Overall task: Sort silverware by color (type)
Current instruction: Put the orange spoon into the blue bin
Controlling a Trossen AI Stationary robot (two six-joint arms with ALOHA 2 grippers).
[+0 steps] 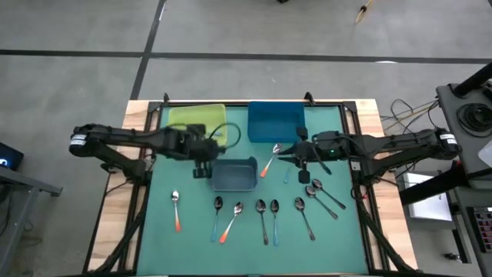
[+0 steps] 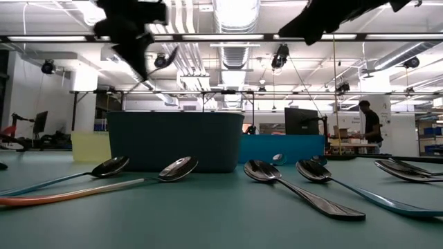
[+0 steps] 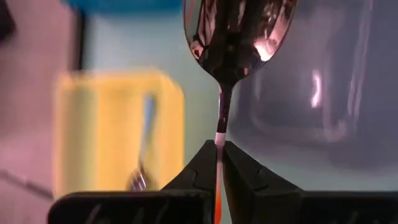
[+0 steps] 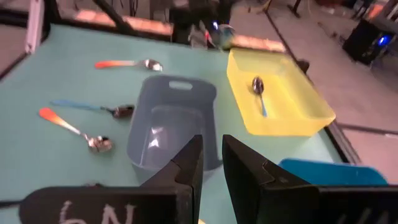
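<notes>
Orange shows at the handle pinched in the left claw (image 3: 219, 163): its fingers press together on an orange-handled spoon (image 3: 239, 37), bowl pointing away from the wrist. In the high view we place this claw (image 1: 202, 161) at about 9 o'clock of the grey bin (image 1: 234, 175), near the surface's centre; we judge it is carrying the spoon toward a bin. The right claw (image 1: 304, 154), at about 3 o'clock of the grey bin, holds nothing, tilted above the surface, with only a narrow gap between its fingers (image 4: 186, 165).

The rest of the silverware (image 1: 265, 215) lies in a loose row toward 6 o'clock, unsorted.

Only the right wrist view shows clearly a blue-handled spoon (image 4: 259, 92) already in the yellow bin (image 4: 292, 118), so we infer yellow takes blue handles. The low view hides all bin contents behind the walls.
</notes>
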